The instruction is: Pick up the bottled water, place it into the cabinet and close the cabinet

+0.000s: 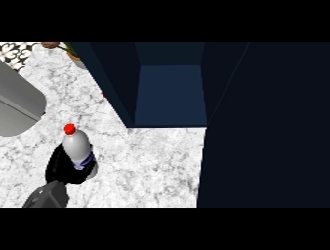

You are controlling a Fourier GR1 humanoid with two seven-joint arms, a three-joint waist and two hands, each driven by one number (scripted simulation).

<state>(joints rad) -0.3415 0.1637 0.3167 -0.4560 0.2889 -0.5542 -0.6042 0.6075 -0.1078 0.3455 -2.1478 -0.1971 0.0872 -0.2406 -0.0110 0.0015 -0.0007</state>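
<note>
Careful: your left hand (68, 168) is wrapped round the bottled water (77, 145), upright near the counter's (154, 161) left edge; swinging it in could clip the cabinet's (169, 93) left wall.

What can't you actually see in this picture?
- Head view: left hand curls round the bottled water, hiding its lower part.
- Right hand: not shown.
- Cabinet: dark inside, contents unclear; its open door covers the counter at right.
- Grey object: cut off by the left edge.

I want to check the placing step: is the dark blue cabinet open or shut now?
Open: the dark blue cabinet shows its inner shelf, and its door is swung out at the right.
</note>
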